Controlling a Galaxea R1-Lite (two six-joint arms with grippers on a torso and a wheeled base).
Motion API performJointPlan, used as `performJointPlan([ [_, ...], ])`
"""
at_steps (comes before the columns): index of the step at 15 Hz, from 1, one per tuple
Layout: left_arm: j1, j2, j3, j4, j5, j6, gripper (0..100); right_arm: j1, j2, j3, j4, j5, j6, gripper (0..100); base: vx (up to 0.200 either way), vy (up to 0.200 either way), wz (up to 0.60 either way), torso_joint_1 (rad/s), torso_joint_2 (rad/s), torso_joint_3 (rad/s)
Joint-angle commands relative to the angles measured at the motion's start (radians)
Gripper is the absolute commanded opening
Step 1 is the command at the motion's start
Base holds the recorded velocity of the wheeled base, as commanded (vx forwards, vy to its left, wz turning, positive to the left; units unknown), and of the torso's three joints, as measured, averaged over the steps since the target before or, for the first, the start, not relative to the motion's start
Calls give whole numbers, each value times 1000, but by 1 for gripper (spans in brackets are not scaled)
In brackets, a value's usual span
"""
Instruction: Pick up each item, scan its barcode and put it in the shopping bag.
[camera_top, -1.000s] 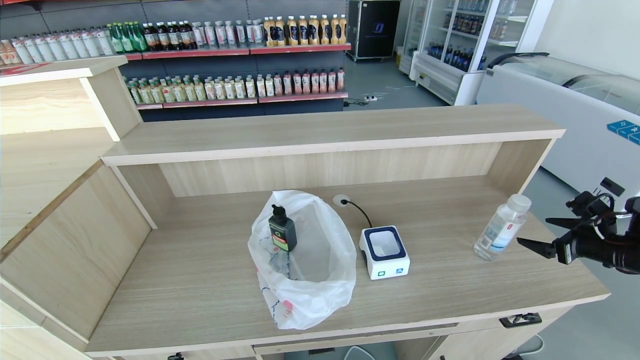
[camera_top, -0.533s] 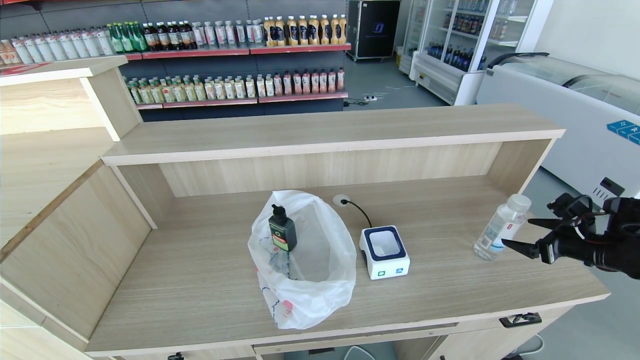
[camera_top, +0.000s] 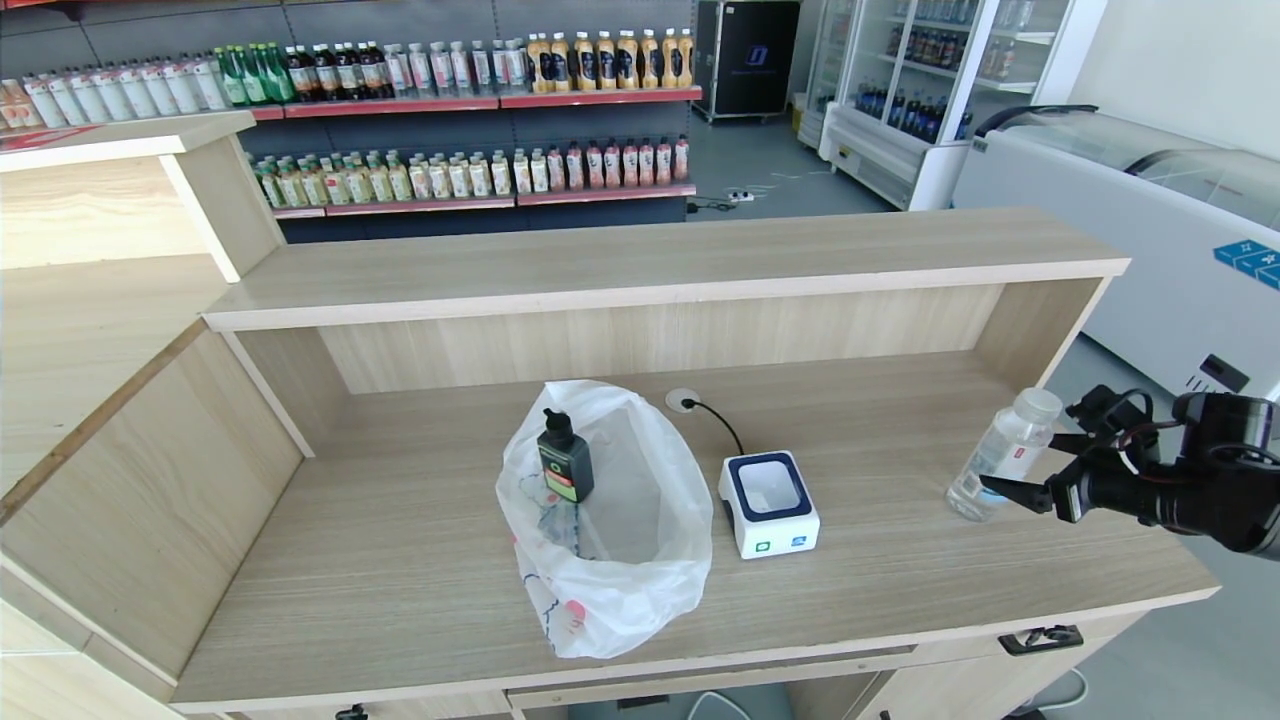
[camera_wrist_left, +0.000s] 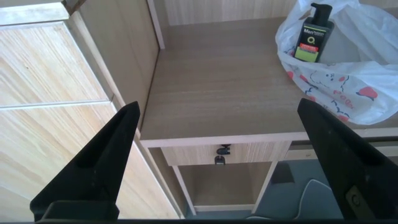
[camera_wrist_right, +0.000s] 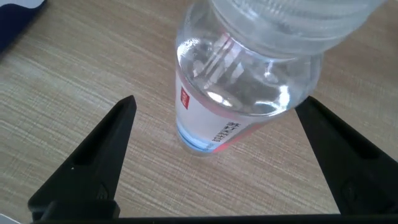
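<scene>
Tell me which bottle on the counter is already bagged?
The dark pump bottle, standing inside the white shopping bag. The clear water bottle stands outside it, beside the right gripper.

Bright, even daylight across my counter (camera_top: 900, 560); shadows soft and faint. Glare on freezer lid (camera_top: 1200, 165) to my right. Highlights glint inside water bottle (camera_wrist_right: 249, 93) by my wrist. Wide lens slants straight edges near corners.

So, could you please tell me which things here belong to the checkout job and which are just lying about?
Job: water bottle, between the fingers of the open right gripper; scanner; shopping bag; dark pump bottle standing in it.
Just there: drink shelves, glass-door fridge, chest freezer behind the counter.
</scene>
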Motion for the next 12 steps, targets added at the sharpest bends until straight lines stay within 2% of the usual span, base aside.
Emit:
performJointPlan([
  [1, -1, 0, 0, 0, 0, 0, 100, 18, 17, -12, 0, 0, 16, 100, 0, 0, 0, 0, 0, 0],
  [5, -1, 0, 0, 0, 0, 0, 100, 57, 38, -28, -59, -1, 60, 100, 0, 0, 0, 0, 0, 0],
  [12, -1, 0, 0, 0, 0, 0, 100, 77, 69, -41, -66, -1, 62, 100, 0, 0, 0, 0, 0, 0],
])
